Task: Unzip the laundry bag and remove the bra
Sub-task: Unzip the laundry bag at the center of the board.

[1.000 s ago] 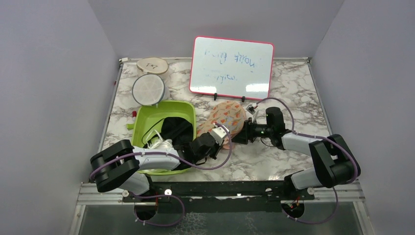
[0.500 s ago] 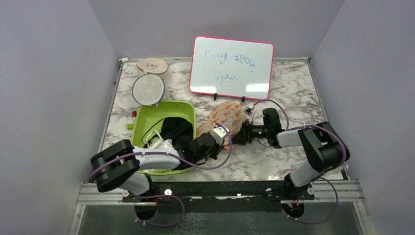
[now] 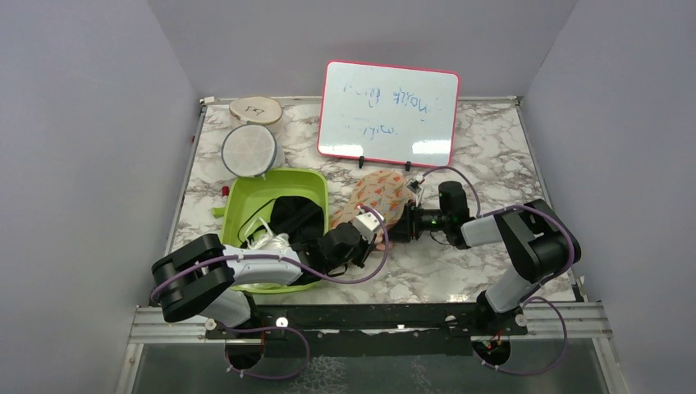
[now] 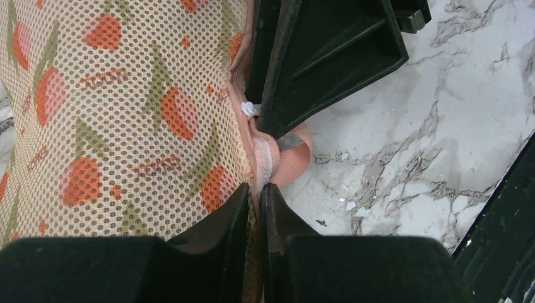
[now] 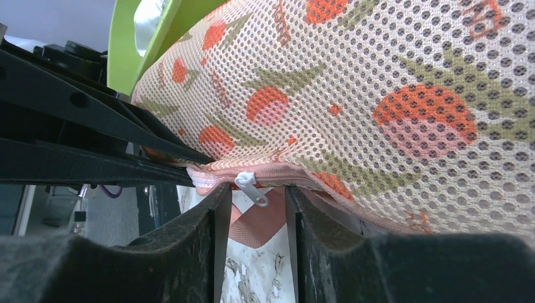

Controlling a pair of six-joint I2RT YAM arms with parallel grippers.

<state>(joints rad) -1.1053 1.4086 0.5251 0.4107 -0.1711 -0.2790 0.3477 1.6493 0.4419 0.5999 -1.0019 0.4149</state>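
The peach laundry bag [image 3: 379, 195] with orange and green leaf print lies on the marble table beside the green tub [image 3: 246, 201]. It fills the left wrist view [image 4: 126, 101] and the right wrist view [image 5: 378, 95]. My left gripper [image 4: 255, 196] is shut on the bag's zipper seam at its near end. My right gripper [image 5: 252, 196] is open, its fingers on either side of the white zipper pull [image 5: 251, 187], which hangs free between them. The zip is closed. The bra is hidden.
The green tub holds a black garment [image 3: 291, 217] and a white cloth bundle [image 3: 267, 242]. A whiteboard [image 3: 388, 113] stands at the back. A round white mesh disc [image 3: 249, 149] and a wooden disc [image 3: 255, 108] lie at the back left.
The right arm has drawn in a little to the left, its gripper still at the bag's edge. The left gripper and the bag have stayed put.
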